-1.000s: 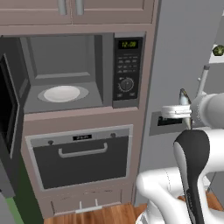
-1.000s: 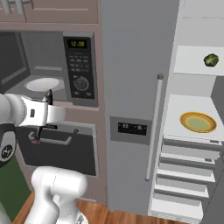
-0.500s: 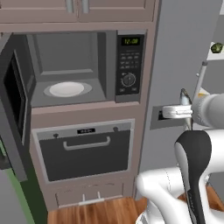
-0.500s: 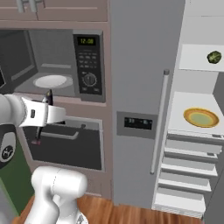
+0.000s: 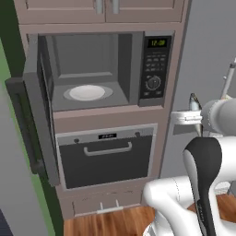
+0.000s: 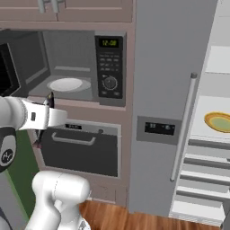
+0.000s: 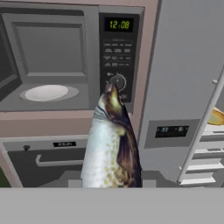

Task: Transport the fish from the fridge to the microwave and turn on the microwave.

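With the microwave (image 5: 92, 73) standing wide open on the left, its door (image 5: 39, 106) swung out toward the room and a white plate (image 5: 87, 92) waiting inside, the carrying step looks to be well underway. Below it sits the dark oven (image 5: 107, 154), shut. Further right, the gripper (image 5: 192, 110) is clamped around the fish (image 7: 111, 144), which sticks up between the fingers with its head pointing toward the control panel (image 7: 117, 52) in the hand view. The fish hangs out in front of the cabinet, level with the gap between microwave and oven, not yet inside. On the far right the fridge (image 6: 179, 90) stands open, a yellow plate (image 6: 219, 121) on its shelf. Next, I'd guess, the arm needs to swing left and reach in over the white plate before letting go.
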Available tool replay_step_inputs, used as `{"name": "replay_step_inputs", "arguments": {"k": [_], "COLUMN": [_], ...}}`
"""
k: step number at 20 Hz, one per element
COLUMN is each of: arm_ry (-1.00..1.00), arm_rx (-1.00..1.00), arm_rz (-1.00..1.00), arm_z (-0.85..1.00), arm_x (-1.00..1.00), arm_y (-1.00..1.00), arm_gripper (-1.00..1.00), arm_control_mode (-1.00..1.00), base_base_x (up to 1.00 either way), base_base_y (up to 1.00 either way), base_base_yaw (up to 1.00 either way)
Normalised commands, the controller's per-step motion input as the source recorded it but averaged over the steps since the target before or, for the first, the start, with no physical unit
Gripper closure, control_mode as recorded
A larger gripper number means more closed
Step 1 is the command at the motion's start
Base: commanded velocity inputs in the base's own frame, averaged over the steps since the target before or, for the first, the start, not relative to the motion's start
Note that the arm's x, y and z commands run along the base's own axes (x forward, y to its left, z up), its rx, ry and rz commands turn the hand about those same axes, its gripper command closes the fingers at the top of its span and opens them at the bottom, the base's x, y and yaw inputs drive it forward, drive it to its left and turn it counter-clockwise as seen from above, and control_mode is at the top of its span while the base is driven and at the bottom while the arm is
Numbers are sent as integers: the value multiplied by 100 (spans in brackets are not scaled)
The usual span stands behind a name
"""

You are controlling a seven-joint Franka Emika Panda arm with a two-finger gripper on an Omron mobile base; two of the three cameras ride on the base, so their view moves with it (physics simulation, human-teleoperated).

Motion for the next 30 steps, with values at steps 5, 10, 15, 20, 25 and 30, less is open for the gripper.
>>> {"name": "replay_step_inputs", "arguments": {"k": [5, 10, 15, 20, 25, 30], "arm_ry": [0, 0, 0, 0, 0, 0], "arm_rx": [0, 0, 0, 0, 0, 0], "arm_rz": [0, 0, 0, 0, 0, 0], "arm_z": [0, 0, 0, 0, 0, 0], "arm_x": [0, 0, 0, 0, 0, 0], "arm_y": [0, 0, 0, 0, 0, 0], "arm_gripper": [100, 100, 100, 100, 100, 100], "arm_control_mode": [100, 100, 100, 100, 100, 100], "base_base_x": [0, 0, 0, 9, 22, 21], "base_base_y": [44, 42, 31, 16, 18, 26], "base_base_yaw": [0, 0, 0, -1, -3, -3]}}
